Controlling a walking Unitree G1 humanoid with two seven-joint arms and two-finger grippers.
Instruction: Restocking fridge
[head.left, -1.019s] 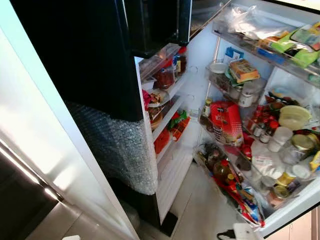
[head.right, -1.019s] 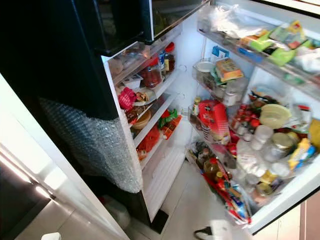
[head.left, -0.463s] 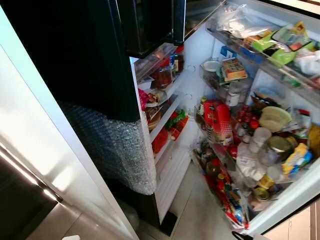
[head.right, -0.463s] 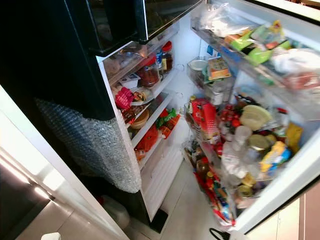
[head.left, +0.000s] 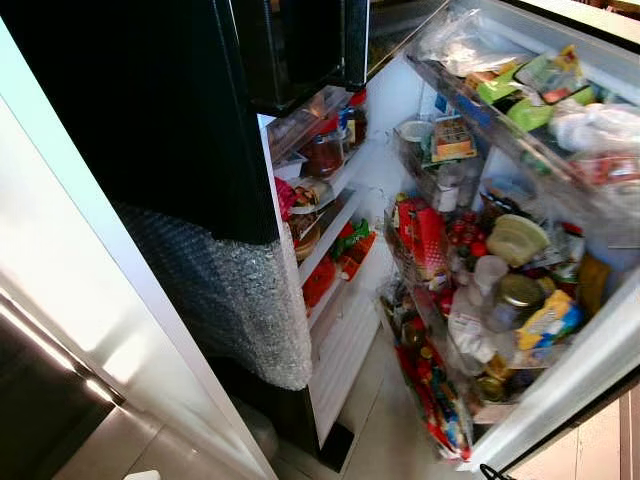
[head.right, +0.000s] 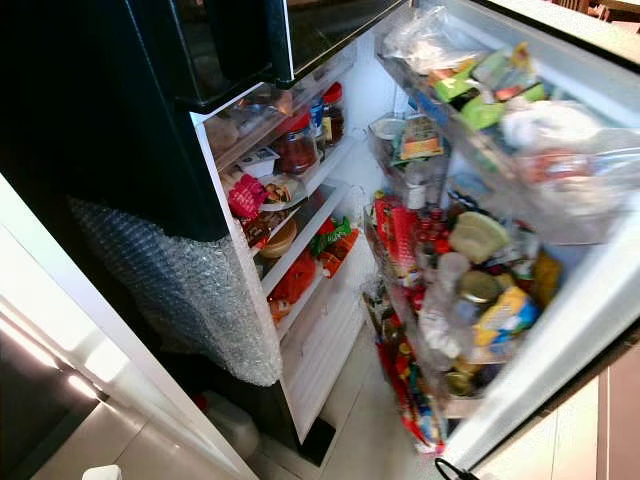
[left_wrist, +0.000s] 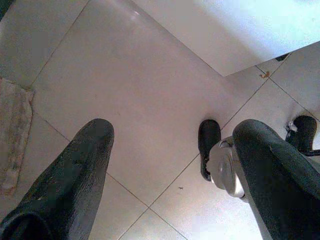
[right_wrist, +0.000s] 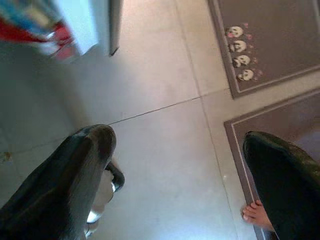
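the fridge (head.left: 340, 200) stands open ahead, its black upper door (head.left: 290, 50) shut above and the lower compartment's shelves showing a red-lidded jar (head.left: 325, 152) and a bowl (head.left: 308, 232). the open fridge door (head.left: 560, 400) swings out on the right, its white lower edge cutting across toward the floor. door racks are crammed: a red packet (head.left: 428, 235), a gold-lidded jar (head.left: 515, 297), a pale green lid (head.left: 518, 238), green packets (head.left: 520, 95) up top. no writing on any label reads clearly, too blurred. bubble wrap (head.left: 245, 300) hangs on the fridge's dark side panel, just beside a white wall panel (head.left: 100, 300) on the left. between cabinet and door there's a narrow strip of pale tiled floor (head.left: 385, 420).

left gripper (left_wrist: 172, 150) hangs low over the tiles, fingers spread apart, holding nothing; the robot's other gripper is beside it. right gripper (right_wrist: 177, 165) likewise has its fingers wide apart and empty, above grey tile, with a brown mat (right_wrist: 260, 40) printed with small skulls nearby and a person's bare toes (right_wrist: 256, 215) at the edge of a second mat.
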